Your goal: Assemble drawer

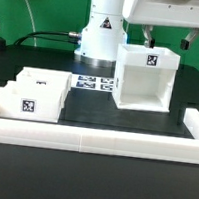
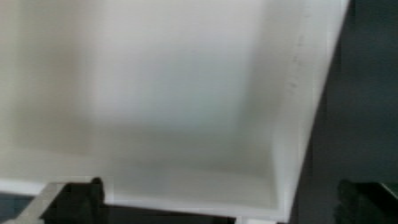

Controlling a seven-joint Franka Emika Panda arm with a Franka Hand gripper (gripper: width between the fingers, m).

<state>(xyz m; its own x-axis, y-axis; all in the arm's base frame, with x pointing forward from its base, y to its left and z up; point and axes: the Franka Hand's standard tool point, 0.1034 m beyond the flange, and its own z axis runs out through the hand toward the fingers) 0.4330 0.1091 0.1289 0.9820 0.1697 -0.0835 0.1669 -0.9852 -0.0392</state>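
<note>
The tall hollow white box (image 1: 145, 79) with a square tag on its top front stands upright on the black table at the exterior view's right. My gripper (image 1: 165, 39) hangs just above its top rim, open and empty. In the wrist view the box (image 2: 178, 90) fills the picture, and the gripper (image 2: 217, 202) has its dark fingertips (image 2: 71, 203) wide apart at either side of the box's wall, with a gap showing on one side. Two small white tagged trays (image 1: 36, 93) sit together at the exterior view's left.
The marker board (image 1: 94, 84) lies flat between the trays and the box, in front of the robot's white base (image 1: 101, 32). A low white wall (image 1: 93, 137) borders the table's front and sides.
</note>
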